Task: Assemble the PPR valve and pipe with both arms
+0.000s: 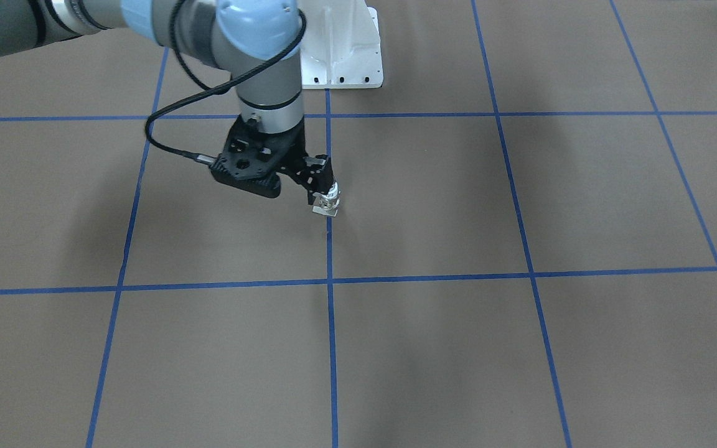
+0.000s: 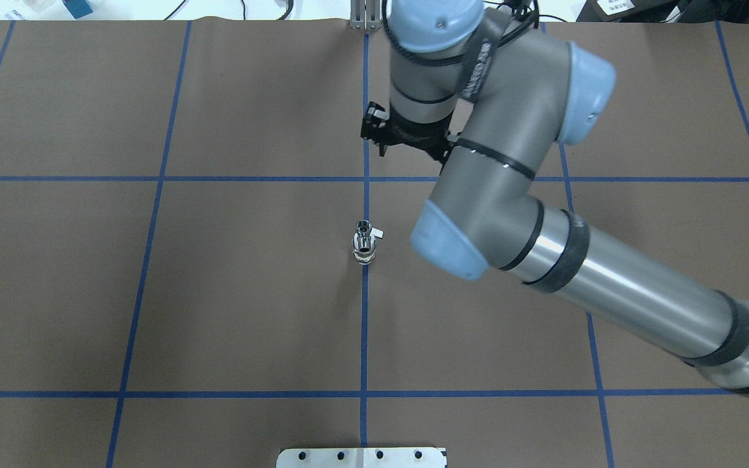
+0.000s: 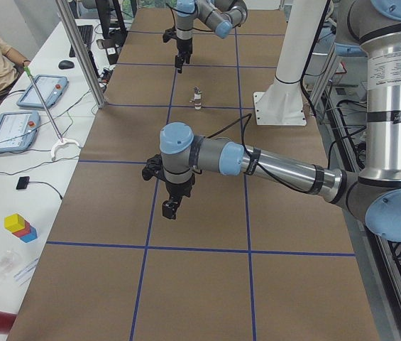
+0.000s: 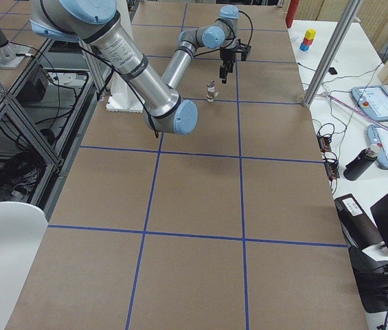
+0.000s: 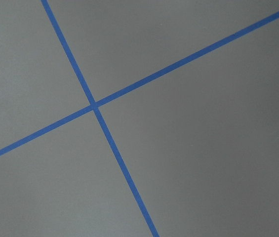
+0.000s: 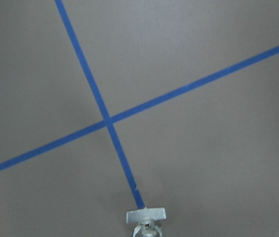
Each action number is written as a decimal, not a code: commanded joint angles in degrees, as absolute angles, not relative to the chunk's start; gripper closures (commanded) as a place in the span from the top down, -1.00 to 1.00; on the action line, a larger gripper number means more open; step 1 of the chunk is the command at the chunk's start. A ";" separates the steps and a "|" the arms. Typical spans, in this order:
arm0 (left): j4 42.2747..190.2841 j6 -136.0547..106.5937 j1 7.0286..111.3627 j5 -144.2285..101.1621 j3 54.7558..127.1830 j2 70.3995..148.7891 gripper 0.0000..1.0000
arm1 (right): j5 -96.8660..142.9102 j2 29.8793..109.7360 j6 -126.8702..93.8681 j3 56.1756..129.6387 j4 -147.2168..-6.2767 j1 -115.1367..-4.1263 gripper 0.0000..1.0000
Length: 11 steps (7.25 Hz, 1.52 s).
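Note:
A small upright piece stands alone on the centre tape line: a shiny silver head, a flat grey lever sticking out sideways, and a whitish lower body. Valve and pipe look joined, but I cannot see where they meet. It also shows in the front view, the side views and the bottom edge of the right wrist view. My right gripper hangs above the table beyond the piece, apart from it, open and empty. My left gripper hovers over bare table far off; it is open.
The white flanged pedestal stands at the robot's side of the table. My right arm's elbow hangs over the table just right of the piece. A bench with tablets, an aluminium post and a seated person lies beyond the far edge.

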<state>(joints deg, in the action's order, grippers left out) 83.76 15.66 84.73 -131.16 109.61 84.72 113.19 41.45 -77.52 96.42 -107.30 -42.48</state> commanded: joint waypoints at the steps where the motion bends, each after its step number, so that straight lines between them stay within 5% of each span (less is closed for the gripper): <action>1: 83.93 15.56 84.90 -131.22 106.45 84.64 1.00 | 120.64 51.28 -57.76 100.18 -107.67 -55.13 1.00; 6: 84.11 15.82 88.86 -127.72 105.99 82.89 1.00 | 125.51 77.64 -1.76 100.37 -107.05 -80.02 1.00; 11: 84.29 15.56 88.68 -127.62 106.52 81.83 1.00 | 125.51 100.08 3.78 99.84 -92.76 -92.36 1.00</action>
